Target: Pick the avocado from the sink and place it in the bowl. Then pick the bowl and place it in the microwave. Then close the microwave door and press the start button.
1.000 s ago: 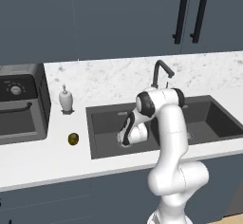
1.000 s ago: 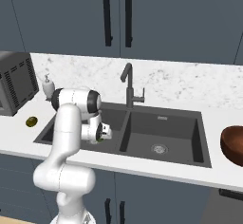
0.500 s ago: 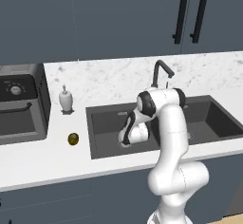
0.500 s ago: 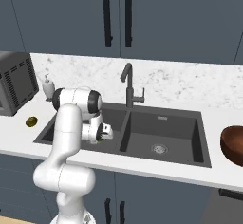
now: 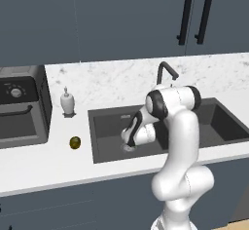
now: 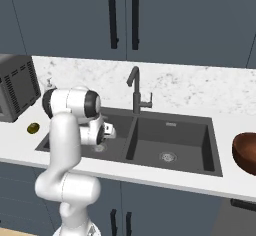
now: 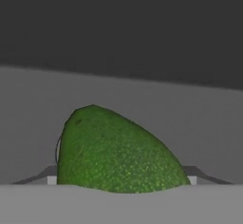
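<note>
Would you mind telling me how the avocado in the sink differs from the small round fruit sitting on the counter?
The avocado is bright green with a speckled skin; the round fruit is duller olive-yellow. The avocado looks elongated and tapers toward one end, while the round fruit is nearly a ball. The avocado is held between the gripper's fingers, down in the sink; the round fruit sits alone on the counter, left of the sink. Both are small fruits.

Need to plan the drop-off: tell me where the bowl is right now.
The bowl sits on the counter at the far right edge of the right base view, just right of the sink, partly cut off by the frame.
</note>
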Controlling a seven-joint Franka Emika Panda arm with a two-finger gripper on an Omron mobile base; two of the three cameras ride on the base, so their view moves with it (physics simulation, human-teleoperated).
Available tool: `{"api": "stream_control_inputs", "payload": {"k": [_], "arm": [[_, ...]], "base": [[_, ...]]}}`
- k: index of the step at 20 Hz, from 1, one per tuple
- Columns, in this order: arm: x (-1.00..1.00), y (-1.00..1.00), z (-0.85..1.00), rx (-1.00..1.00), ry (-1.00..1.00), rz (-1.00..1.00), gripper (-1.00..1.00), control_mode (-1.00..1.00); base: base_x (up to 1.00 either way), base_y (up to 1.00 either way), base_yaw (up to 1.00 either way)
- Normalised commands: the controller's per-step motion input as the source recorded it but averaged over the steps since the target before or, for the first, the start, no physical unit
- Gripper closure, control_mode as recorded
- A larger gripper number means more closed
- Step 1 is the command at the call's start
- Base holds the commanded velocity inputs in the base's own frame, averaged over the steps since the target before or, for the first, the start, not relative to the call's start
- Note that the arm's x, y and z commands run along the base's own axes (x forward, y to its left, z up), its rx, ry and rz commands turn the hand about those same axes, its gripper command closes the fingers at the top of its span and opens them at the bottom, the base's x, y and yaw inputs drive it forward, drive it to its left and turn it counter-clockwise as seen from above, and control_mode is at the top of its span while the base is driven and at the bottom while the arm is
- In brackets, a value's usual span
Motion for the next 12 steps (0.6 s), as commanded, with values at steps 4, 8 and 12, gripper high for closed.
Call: {"api": "stream_control_inputs", "payload": {"k": [4, 8, 12], "arm": [[-0.29, 0.24, 1.00, 0.00, -0.25, 0.00, 1.00, -1.00], [-0.33, 0.21, 1.00, 0.00, -0.20, 0.00, 1.00, -1.00], [-0.24, 0.14, 1.00, 0.00, -0.14, 0.00, 1.00, -1.00]], "base": [[0.00, 0.00, 0.00], [0.00, 0.00, 0.00], [0.00, 0.00, 0.00]]}}
